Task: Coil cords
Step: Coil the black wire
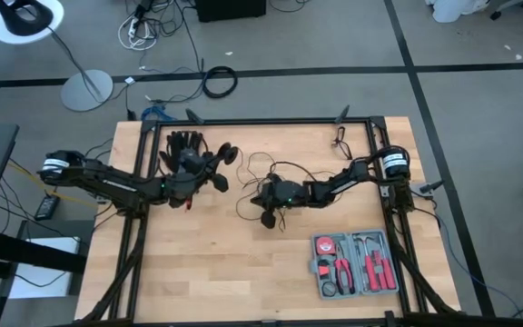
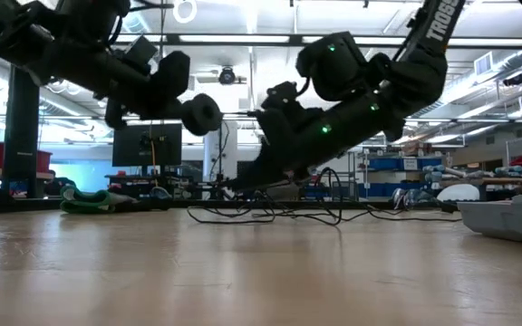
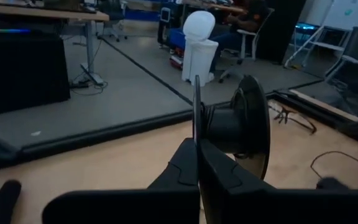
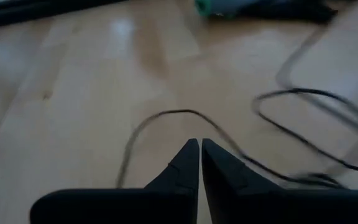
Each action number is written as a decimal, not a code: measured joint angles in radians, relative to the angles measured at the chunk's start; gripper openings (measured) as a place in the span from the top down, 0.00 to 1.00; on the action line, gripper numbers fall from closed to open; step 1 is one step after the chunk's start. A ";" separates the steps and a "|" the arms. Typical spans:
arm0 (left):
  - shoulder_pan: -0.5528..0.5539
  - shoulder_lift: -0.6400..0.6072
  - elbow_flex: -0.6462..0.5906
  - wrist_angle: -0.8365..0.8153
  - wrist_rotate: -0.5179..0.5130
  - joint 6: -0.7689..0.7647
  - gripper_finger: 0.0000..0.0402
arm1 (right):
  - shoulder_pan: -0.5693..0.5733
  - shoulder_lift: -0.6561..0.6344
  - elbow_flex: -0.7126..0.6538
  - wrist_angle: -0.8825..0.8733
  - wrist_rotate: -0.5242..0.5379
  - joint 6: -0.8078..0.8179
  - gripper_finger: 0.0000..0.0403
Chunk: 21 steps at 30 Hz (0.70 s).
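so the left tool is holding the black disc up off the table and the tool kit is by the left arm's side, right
Not quite. The left tool does hold the black disc up off the table, but the tool kit lies on the right arm's side, near the table's front corner. The high view shows it.

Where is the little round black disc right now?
The round black disc is up off the table, pinched in the left gripper; in the high view it sits left of centre, beside the black glove.
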 joint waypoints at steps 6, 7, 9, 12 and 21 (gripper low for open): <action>-0.028 0.000 -0.012 0.043 -0.004 0.028 1.00 | -0.053 -0.150 -0.092 0.018 0.002 -0.046 0.97; -0.031 0.000 -0.012 0.053 -0.015 0.045 1.00 | -0.063 -0.172 -0.105 0.034 0.001 -0.067 0.97; -0.031 0.000 -0.012 0.088 -0.036 0.085 1.00 | -0.088 -0.198 -0.125 0.099 0.003 -0.126 0.97; -0.029 0.000 -0.012 0.133 -0.045 0.136 1.00 | -0.125 -0.199 -0.128 0.183 0.015 -0.164 0.96; -0.029 0.000 -0.012 0.207 -0.040 0.198 1.00 | -0.185 -0.082 0.024 0.194 0.009 -0.140 0.82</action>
